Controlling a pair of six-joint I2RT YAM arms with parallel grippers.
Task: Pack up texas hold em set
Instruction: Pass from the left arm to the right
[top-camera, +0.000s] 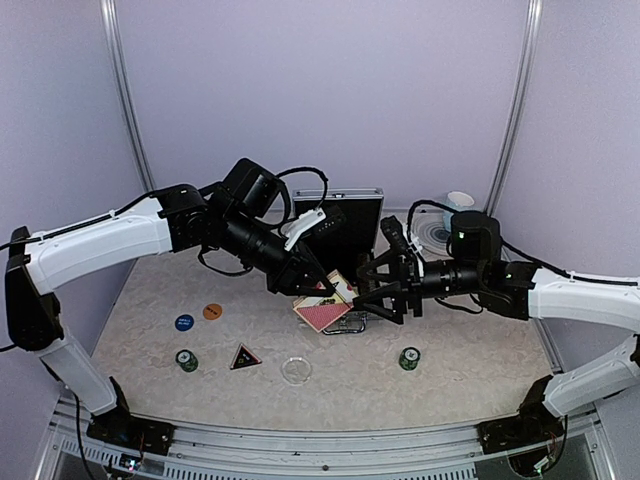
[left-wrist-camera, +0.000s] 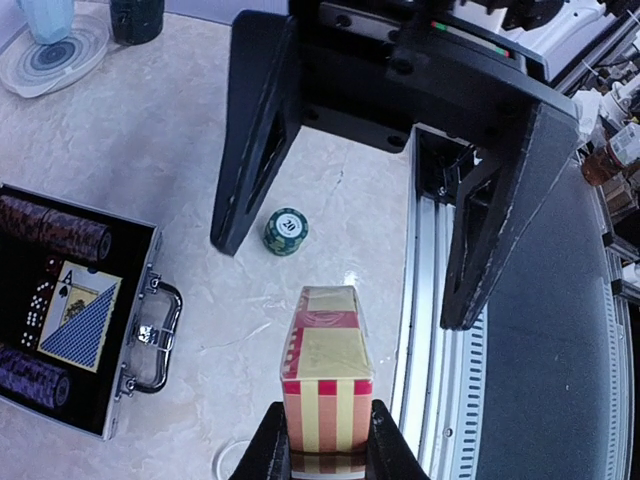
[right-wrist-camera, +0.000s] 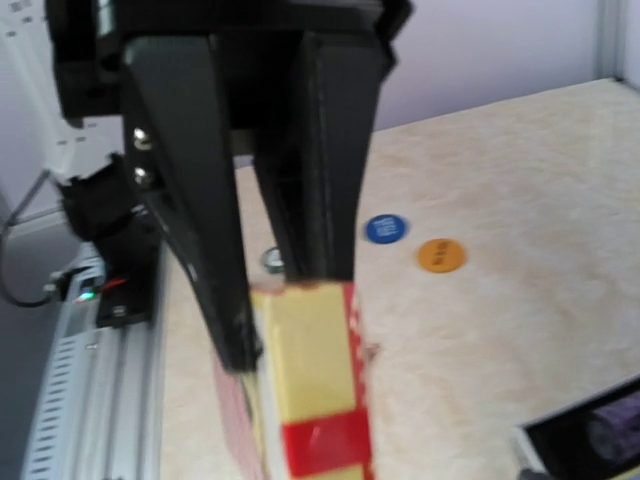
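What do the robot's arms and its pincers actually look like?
The left arm and right arm both have smooth white shells on their long links, with black joints and black bases. Thin black cables loop loosely along them. The left gripper and right gripper are all black, each with two flat, tapering fingers. Small green lights glow near the right wrist.

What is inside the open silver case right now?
Left wrist view shows two chip rows, dark red dice and a blue-backed card deck in the case. Its far part runs off frame; overhead, the arms mostly cover the interior.
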